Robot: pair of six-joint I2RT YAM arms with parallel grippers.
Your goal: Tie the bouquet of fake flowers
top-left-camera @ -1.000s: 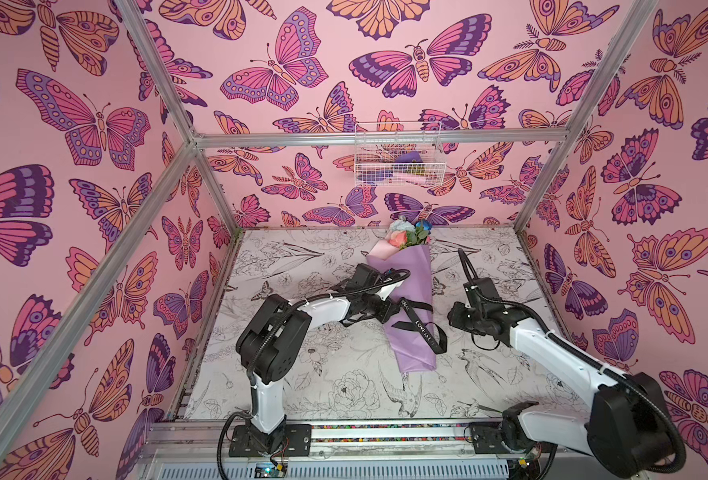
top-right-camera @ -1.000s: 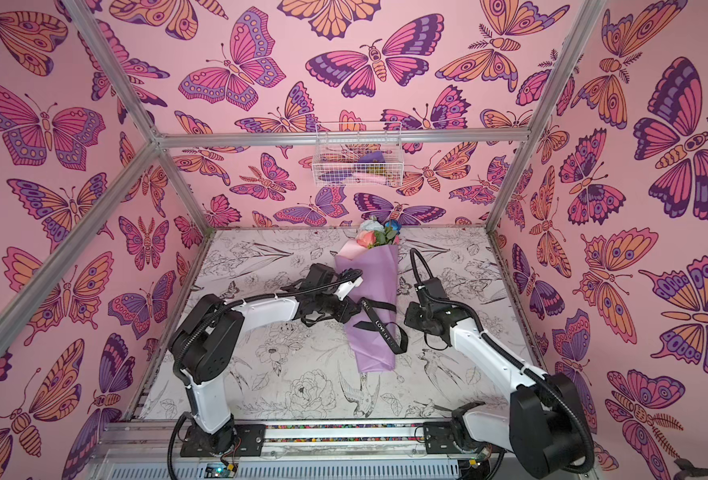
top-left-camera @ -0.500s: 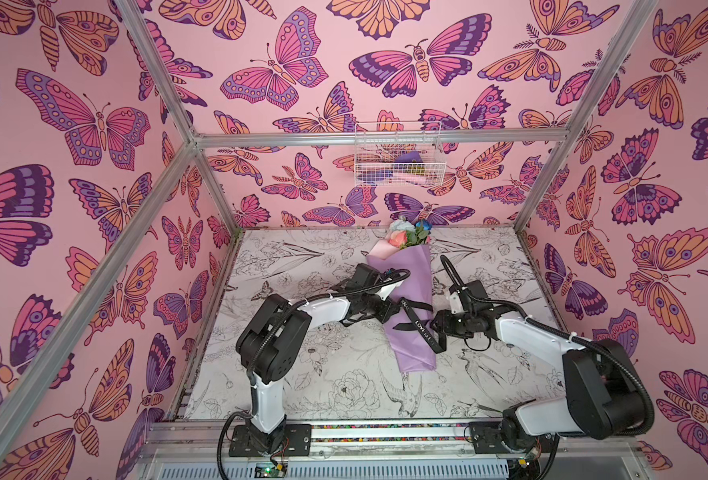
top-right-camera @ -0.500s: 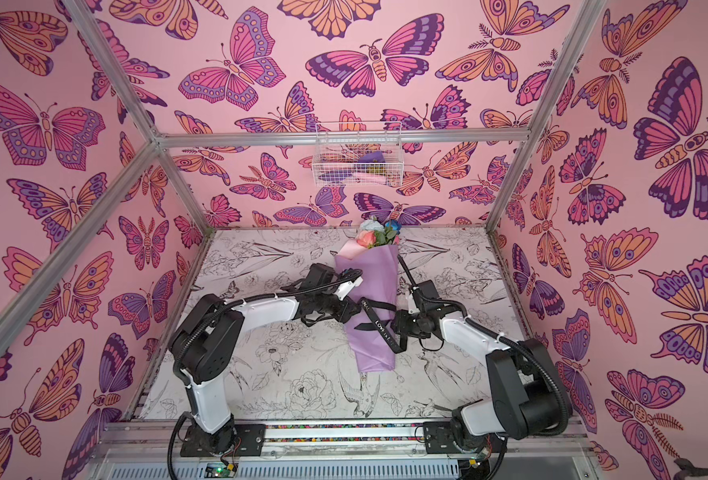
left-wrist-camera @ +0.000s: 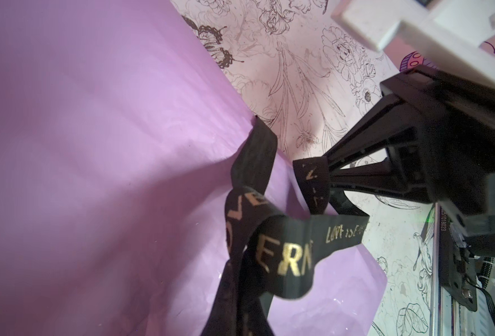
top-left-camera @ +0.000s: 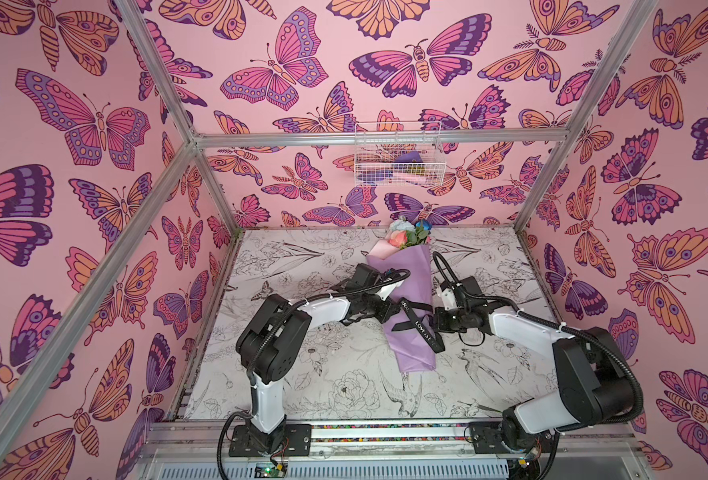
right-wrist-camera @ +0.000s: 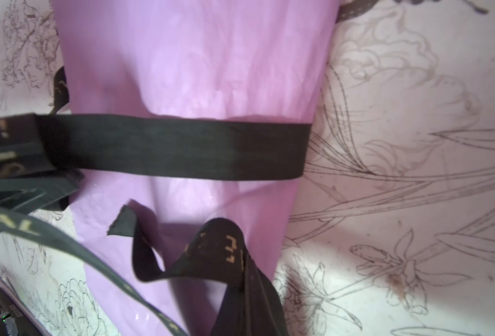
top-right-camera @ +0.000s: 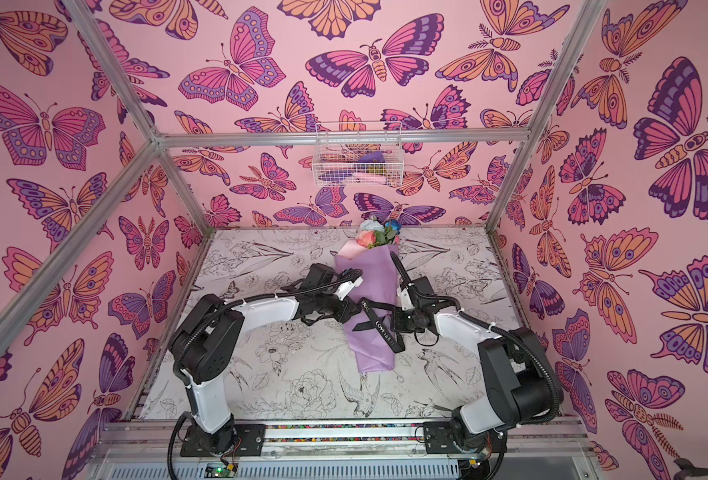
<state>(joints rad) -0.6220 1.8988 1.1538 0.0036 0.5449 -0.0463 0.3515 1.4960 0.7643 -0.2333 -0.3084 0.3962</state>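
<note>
The bouquet of fake flowers (top-left-camera: 411, 291) (top-right-camera: 375, 282) lies along the table in lilac paper (left-wrist-camera: 95, 145) (right-wrist-camera: 211, 72), its peach and blue blooms (top-left-camera: 406, 235) pointing to the back wall. A black ribbon with gold letters (top-left-camera: 420, 328) (top-right-camera: 382, 329) (left-wrist-camera: 284, 247) (right-wrist-camera: 182, 145) crosses the wrap. My left gripper (top-left-camera: 391, 309) (top-right-camera: 353, 311) (left-wrist-camera: 240, 317) (right-wrist-camera: 51, 189) sits at the wrap's left edge, shut on the ribbon. At the right edge, my right gripper (top-left-camera: 436, 322) (top-right-camera: 396, 323) (right-wrist-camera: 249, 296) (left-wrist-camera: 329, 171) is shut on a folded ribbon end.
A white wire basket (top-left-camera: 398, 158) (top-right-camera: 358, 160) with purple items hangs on the back wall. Aluminium frame posts and butterfly walls enclose the flower-print table (top-left-camera: 323, 374). A metal rail (top-left-camera: 385, 432) carrying both arm bases runs along the front edge.
My right gripper has moved left to the bouquet's right edge and shut on the ribbon end. The left gripper and the bouquet have stayed in place.
</note>
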